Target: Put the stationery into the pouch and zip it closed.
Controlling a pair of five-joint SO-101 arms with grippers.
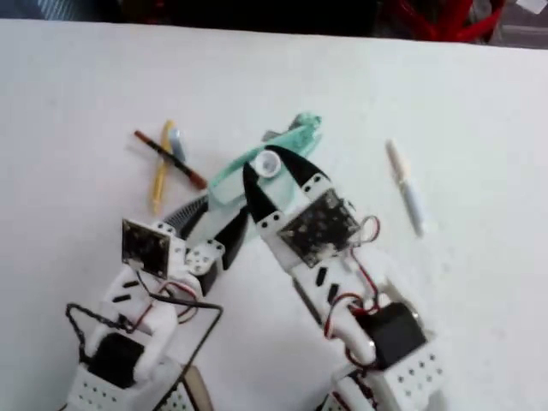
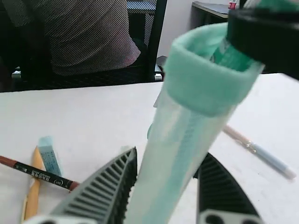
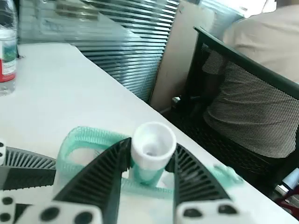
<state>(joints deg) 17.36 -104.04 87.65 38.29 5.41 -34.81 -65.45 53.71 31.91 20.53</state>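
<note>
Your right gripper (image 1: 272,167) has one piece at the pouch's mouth; the rest is out on the table.

Its jaws are partly closed and clamped on a white-capped tube (image 3: 153,142), cap upward, and the tube's lower end looks to be just inside the open mouth of the mint-green pouch (image 2: 205,79). Your left gripper (image 2: 169,161) is closed on the pouch's lower body and props it up at a tilt, off the table (image 1: 462,103). Beyond them on one side lie a red-brown pencil (image 1: 169,159) crossed over a yellow pencil (image 1: 160,175), with a small pale-blue piece (image 1: 176,144) just beside them (an eraser, I'd guess). A pen (image 1: 404,187) lies well apart on the other side. By my judgement you're early on: four pieces to load, then the zip.
</note>
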